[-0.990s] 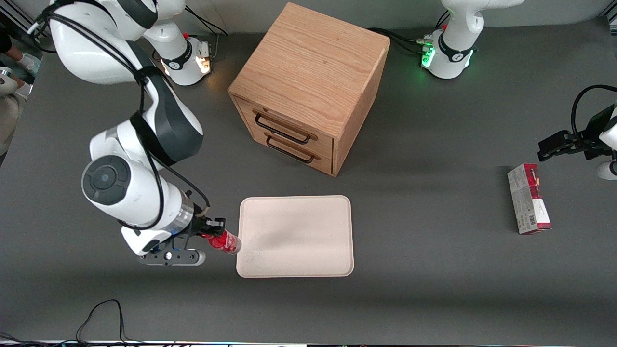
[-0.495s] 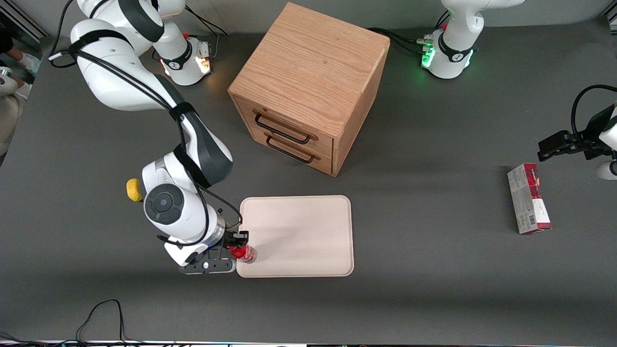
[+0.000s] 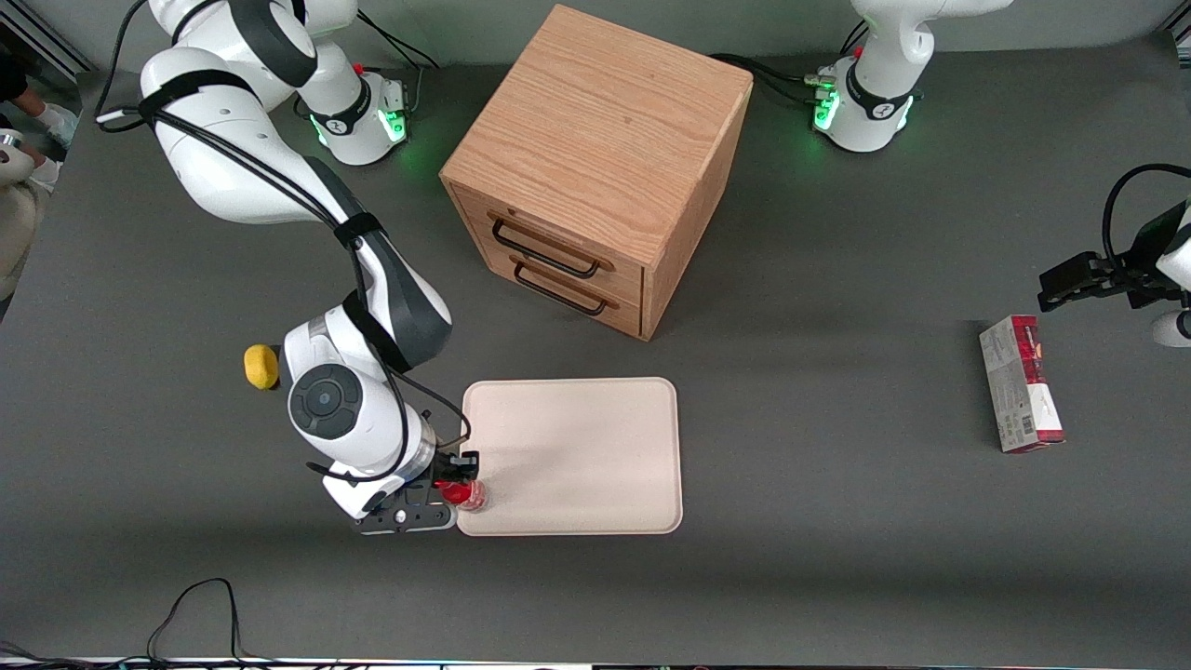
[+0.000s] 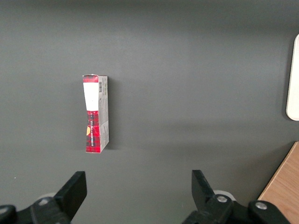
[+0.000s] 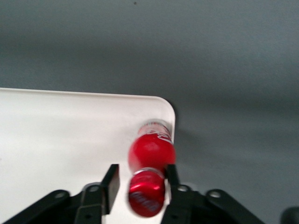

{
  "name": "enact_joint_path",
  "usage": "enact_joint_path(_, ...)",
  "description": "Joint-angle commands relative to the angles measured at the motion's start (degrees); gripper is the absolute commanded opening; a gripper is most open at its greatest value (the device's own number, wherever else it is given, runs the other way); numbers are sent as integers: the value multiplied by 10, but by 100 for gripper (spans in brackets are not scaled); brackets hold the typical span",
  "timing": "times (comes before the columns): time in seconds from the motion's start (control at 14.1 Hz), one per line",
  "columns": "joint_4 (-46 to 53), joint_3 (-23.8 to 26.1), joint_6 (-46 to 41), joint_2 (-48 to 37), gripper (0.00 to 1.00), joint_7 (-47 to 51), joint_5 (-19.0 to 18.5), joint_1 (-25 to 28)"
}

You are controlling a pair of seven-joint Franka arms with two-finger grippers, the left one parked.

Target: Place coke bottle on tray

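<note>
The coke bottle, small and red with a red cap, stands upright on the cream tray. It is just inside the tray's corner nearest the front camera, toward the working arm's end. My right gripper hangs over the bottle with its fingers on either side of the cap. It is open: a gap shows between one finger and the cap, while the other finger sits close beside it. The tray's edge also shows in the left wrist view.
A wooden drawer cabinet stands farther from the front camera than the tray. A yellow object lies beside my arm. A red-and-grey carton lies toward the parked arm's end. A black cable loops near the table's front edge.
My gripper carried the tilted bottle from beside the tray onto its corner, where the bottle now stands upright. The arm's base light turned from orange to green.
</note>
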Motion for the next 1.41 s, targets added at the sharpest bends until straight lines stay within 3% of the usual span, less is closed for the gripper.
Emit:
enact_joint_path(0.0,-24,-4,35,-9,100,20,-11,4)
enact_joint_path(0.35,-39,-16,26,-46,100,10,-22,6)
enact_joint_path(0.49,-125,-49,20,-135,100,5,-8,11)
enact_joint_path(0.71,-193,-115,-29,-235,100,-18,75,28)
enact_joint_path(0.99,-253,-211,-153,-377,100,-134,175,31)
enact_joint_path(1.2,-306,-273,-228,-479,100,-192,185,31)
enact_joint_path(1.34,-345,-288,-249,-544,100,-194,184,31)
